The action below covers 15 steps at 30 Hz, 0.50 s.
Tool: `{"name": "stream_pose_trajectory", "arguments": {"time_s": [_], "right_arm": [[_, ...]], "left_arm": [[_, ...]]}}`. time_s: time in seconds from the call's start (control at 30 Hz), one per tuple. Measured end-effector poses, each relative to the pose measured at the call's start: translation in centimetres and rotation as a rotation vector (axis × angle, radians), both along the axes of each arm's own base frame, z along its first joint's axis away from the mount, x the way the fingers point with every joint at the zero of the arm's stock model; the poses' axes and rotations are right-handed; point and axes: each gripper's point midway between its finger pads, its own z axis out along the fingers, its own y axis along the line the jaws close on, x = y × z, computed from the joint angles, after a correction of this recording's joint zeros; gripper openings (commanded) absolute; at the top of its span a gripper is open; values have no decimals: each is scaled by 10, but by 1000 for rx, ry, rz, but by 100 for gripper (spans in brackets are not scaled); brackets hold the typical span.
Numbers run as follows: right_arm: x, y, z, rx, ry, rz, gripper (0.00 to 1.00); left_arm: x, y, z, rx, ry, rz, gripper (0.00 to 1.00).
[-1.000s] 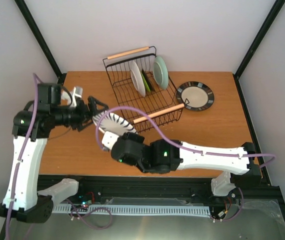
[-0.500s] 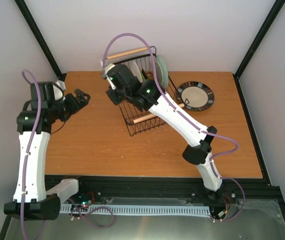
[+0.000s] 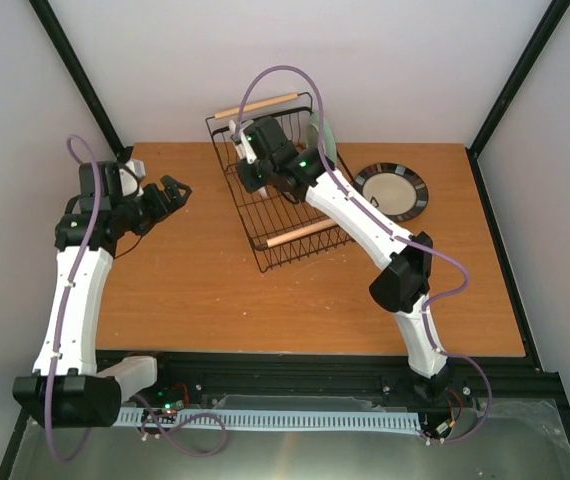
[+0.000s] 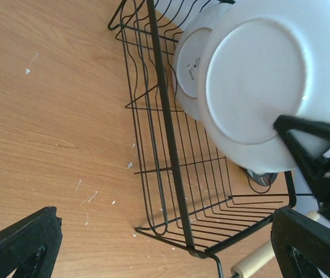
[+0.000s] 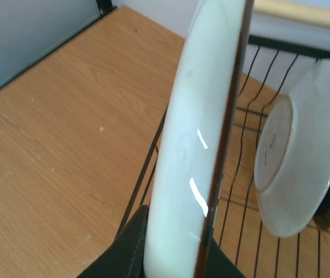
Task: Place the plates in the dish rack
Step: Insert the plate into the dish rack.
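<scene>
The right tool pinches a round white-backed ceramic plate by its rim. It holds the plate on edge over the black wire dish rack at upper centre of the top view, probably to slot it beside the other white-backed plate standing inside. The left tool hangs wide open and empty at left, above the wooden worktop.

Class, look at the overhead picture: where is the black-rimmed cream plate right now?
In the top view, the black-rimmed cream plate lies flat on the table towards its far right, just right of the dish rack and outside it.
</scene>
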Motion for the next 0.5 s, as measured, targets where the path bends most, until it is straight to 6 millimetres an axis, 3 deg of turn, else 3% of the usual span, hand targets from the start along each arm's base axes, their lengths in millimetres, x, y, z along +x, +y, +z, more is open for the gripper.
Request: {"name": "stream_pose_trajectory", "arguments": {"time_s": [0.1, 0.27, 0.37, 0.5], "right_arm": [[15, 4, 7, 64, -19, 15, 3], [56, 2, 14, 137, -87, -12, 3], [79, -6, 2, 149, -96, -33, 3], [94, -6, -21, 147, -79, -37, 3]], "left_arm": [[10, 1, -13, -4, 15, 0, 100], [20, 0, -29, -13, 45, -6, 100], [23, 0, -28, -12, 34, -6, 100], [26, 1, -29, -7, 30, -9, 100]]}}
